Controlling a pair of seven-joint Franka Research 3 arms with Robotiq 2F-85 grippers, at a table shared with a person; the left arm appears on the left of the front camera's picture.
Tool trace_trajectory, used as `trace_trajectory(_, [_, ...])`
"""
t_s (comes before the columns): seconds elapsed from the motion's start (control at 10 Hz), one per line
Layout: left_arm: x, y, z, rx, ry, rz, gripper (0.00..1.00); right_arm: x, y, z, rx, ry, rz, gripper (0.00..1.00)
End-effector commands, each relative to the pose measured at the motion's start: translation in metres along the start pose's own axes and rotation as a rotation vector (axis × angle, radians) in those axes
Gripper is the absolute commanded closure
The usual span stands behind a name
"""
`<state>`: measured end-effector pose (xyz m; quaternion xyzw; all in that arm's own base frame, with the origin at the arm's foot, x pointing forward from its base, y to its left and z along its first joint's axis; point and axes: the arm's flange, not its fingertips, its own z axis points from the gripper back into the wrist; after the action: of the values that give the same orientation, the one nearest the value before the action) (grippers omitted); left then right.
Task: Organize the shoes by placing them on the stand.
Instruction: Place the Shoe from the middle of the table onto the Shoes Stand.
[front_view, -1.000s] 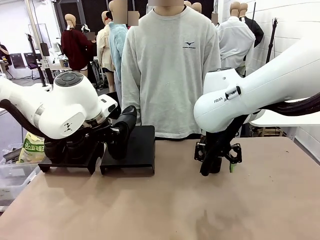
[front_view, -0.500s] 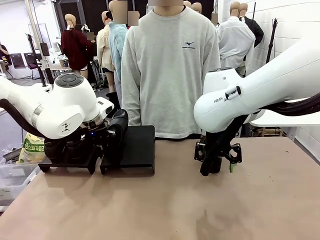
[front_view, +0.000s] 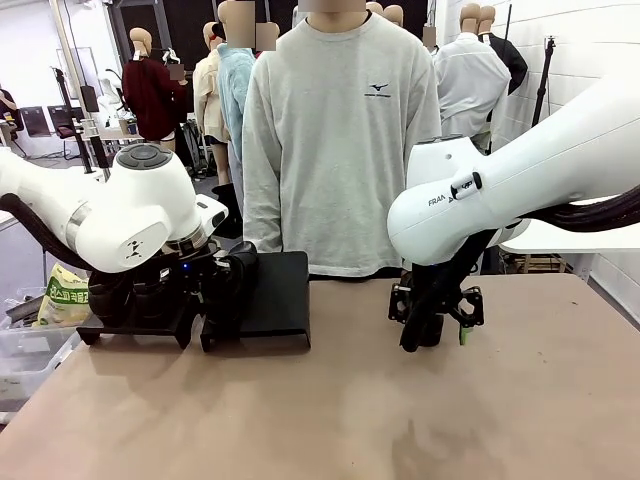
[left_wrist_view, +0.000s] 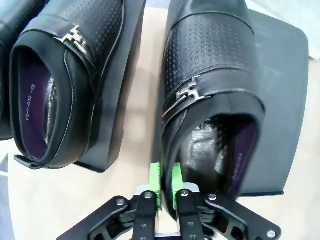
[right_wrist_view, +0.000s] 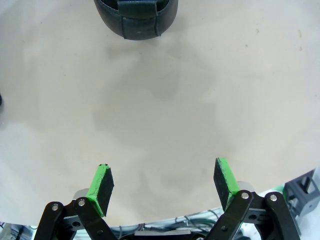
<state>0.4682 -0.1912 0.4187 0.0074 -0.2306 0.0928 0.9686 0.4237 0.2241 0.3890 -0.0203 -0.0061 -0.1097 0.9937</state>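
Beyond beige table (front_view: 400, 410), person in grey sweatshirt (front_view: 335, 140)

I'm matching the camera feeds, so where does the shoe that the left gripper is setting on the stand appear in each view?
Front view: the shoe is left of centre, on the left end of the right stand platform.
Left wrist view: the shoe is at upper centre-right; the left gripper pinches its heel rim.
Right wrist view: I cannot pick it out.
Shared landmark: that platform.
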Motion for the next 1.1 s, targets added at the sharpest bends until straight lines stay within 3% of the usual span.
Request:
trace_trajectory(0.0, [0.007,-0.009,0.001,0.003,0.003,0.026,0.32,0.001,0.001,0.001,0.001,-0.002,0.014,0.0])
trace_trajectory(0.1, [0.007,-0.01,0.002,0.003,0.003,0.024,0.12,0.001,0.001,0.001,0.001,-0.002,0.014,0.0])
trace_trajectory(0.2, [0.008,-0.011,0.006,0.003,-0.001,0.024,0.0,0.001,0.001,0.001,0.001,-0.002,0.014,0.0])
trace_trajectory(0.6, [0.009,-0.012,0.04,-0.022,-0.045,0.026,0.0,0.001,0.001,0.001,0.001,-0.002,0.014,0.0])
trace_trajectory(1.0, [0.012,-0.011,0.041,-0.025,-0.05,0.009,0.0,0.001,0.001,0.001,0.001,-0.002,0.014,0.0])
